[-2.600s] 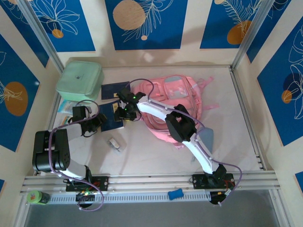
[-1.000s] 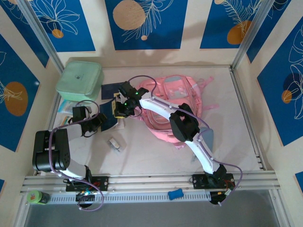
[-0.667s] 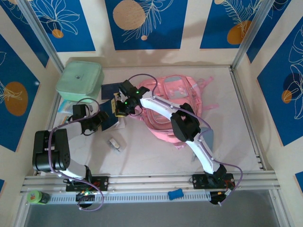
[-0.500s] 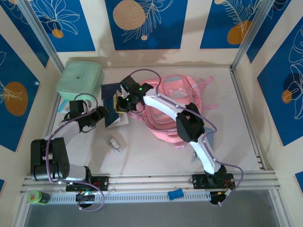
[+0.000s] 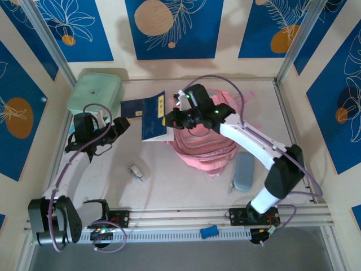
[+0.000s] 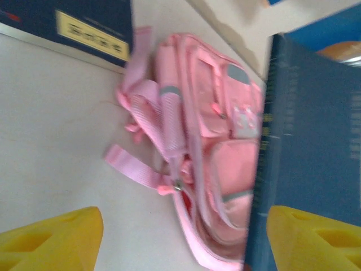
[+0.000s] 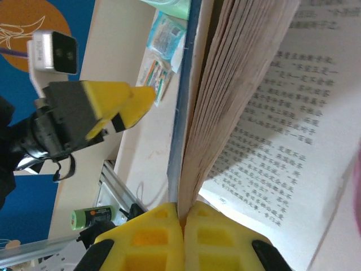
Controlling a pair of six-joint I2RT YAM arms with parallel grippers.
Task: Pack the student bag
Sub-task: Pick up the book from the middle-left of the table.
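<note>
Navy cover, pale pages fanning loose: the book (image 5: pixel 153 116) now hangs in the air, its edge clamped tight between the yellow fingers of the right gripper (image 5: pixel 169 119). A second ago it sat low near the table with both arms crowded on it. The left gripper (image 5: pixel 115 129) has since let go and drawn back towards the mint-green box (image 5: pixel 95 95); its wrist view shows the fingers spread wide with nothing between them. The student bag (image 5: pixel 203 149) lies bunched on the table right of centre, under the right arm and just beside the raised book. So I'd say the handover is finished and one arm carries the book alone. What's left is finding the bag's mouth, which I can't tell is open from here
</note>
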